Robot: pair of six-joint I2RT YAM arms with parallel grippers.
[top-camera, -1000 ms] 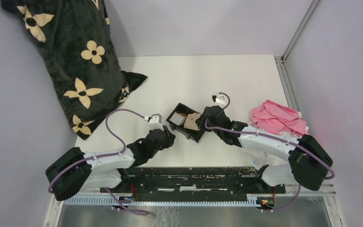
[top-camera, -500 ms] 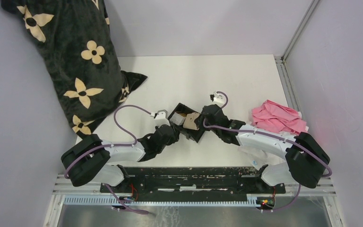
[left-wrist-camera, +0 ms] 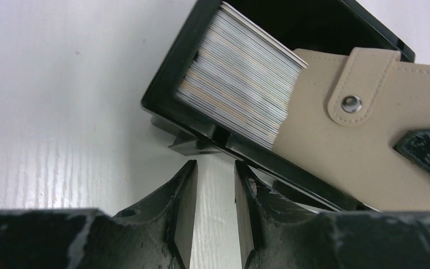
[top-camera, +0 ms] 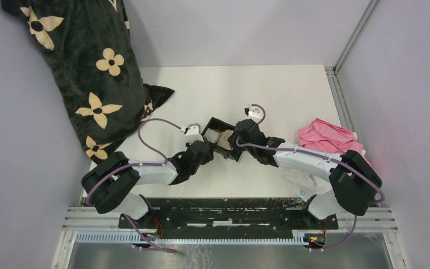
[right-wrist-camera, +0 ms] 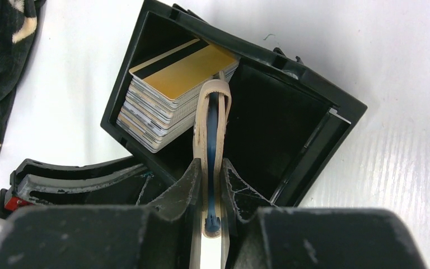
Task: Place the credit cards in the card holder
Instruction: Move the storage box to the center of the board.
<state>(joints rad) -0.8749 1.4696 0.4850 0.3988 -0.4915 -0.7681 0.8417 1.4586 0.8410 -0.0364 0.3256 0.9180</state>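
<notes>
A black two-compartment tray [top-camera: 211, 121] sits mid-table. Its left compartment holds a stack of credit cards [right-wrist-camera: 171, 84] with a golden-yellow one on top; the stack's striped edges [left-wrist-camera: 241, 92] show in the left wrist view. My right gripper [right-wrist-camera: 211, 165] is shut on the tan card holder [right-wrist-camera: 211, 106], held on edge over the tray's middle wall, a blue strip showing between its leaves. Its snap tab [left-wrist-camera: 351, 103] faces my left gripper [left-wrist-camera: 215, 168]. That gripper is open and empty, low on the table, its tips just short of the tray's near wall [left-wrist-camera: 201, 131].
A black blanket with cream flowers [top-camera: 84, 73] is piled at the back left. A pink cloth [top-camera: 330, 140] lies at the right, beside my right arm. In the top view both grippers [top-camera: 204, 147] [top-camera: 235, 139] crowd the tray from either side.
My left arm has swung right and forward, up to the tray's near wall. My right gripper has held the card holder almost still, over the tray.
</notes>
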